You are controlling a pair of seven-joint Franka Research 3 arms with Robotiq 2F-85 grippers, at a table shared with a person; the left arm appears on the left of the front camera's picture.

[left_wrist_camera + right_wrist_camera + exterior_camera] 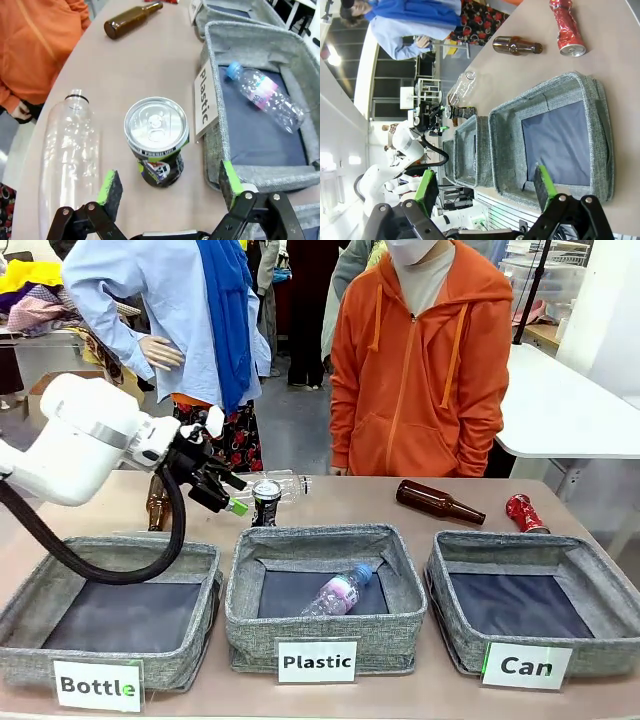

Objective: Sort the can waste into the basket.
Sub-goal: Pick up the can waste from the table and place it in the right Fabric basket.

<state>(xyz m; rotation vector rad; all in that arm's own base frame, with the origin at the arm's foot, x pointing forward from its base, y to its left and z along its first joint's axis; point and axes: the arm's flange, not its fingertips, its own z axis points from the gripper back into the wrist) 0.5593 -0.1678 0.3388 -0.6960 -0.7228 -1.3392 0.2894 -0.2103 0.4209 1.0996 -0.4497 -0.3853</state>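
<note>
Left tool (170, 181) spread wide, fingers either side of upright black can (156, 131). I see tight gap on one side: clear plastic bottle (67, 150) lies just beside can. Other side: Plastic bin (270, 174) wall near. Bare worktop (150, 65) beyond can, up to brown bottle (131, 20). Can basket (610, 652) floor bare, open from above.

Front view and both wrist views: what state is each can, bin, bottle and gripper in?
black can, upright, not gripped.
red can, crushed, lying on its side.
Can basket, no cans inside.
Plastic bin, holds one capped bottle.
clear bottle, uncapped, lying on its side.
brown bottle, lying on its side.
left gripper, open.
right gripper, open.
</note>
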